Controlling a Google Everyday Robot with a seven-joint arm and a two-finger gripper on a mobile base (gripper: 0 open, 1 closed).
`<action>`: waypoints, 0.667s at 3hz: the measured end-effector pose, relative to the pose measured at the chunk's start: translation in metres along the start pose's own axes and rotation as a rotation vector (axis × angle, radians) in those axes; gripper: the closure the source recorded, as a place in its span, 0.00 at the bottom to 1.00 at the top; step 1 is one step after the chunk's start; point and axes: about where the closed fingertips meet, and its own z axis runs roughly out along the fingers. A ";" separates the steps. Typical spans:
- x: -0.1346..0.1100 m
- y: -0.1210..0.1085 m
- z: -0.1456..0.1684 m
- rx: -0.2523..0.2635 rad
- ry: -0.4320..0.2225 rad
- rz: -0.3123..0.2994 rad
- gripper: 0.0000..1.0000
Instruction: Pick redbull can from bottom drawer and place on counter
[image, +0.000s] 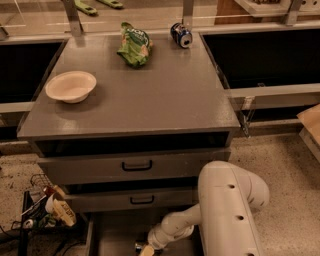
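Observation:
The bottom drawer (112, 232) of the grey cabinet is pulled open at the bottom edge of the camera view. My white arm reaches down into it from the right. My gripper (146, 248) is low inside the drawer, cut off by the bottom edge of the view. A small shiny dark piece (138, 245) touches the gripper's left side. I cannot tell whether it is the redbull can. The counter (150, 95) is the broad grey top above.
On the counter stand a white bowl (71, 86) at the left, a green snack bag (134, 45) at the back and a fatter blue can (181, 35) on its side. Two shut drawers with black handles (137, 165) sit above. A cluttered wire basket (45, 212) stands on the floor at the left.

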 end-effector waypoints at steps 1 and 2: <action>0.001 0.001 0.006 -0.007 0.003 -0.003 0.00; 0.001 0.001 0.006 -0.008 0.003 -0.003 0.00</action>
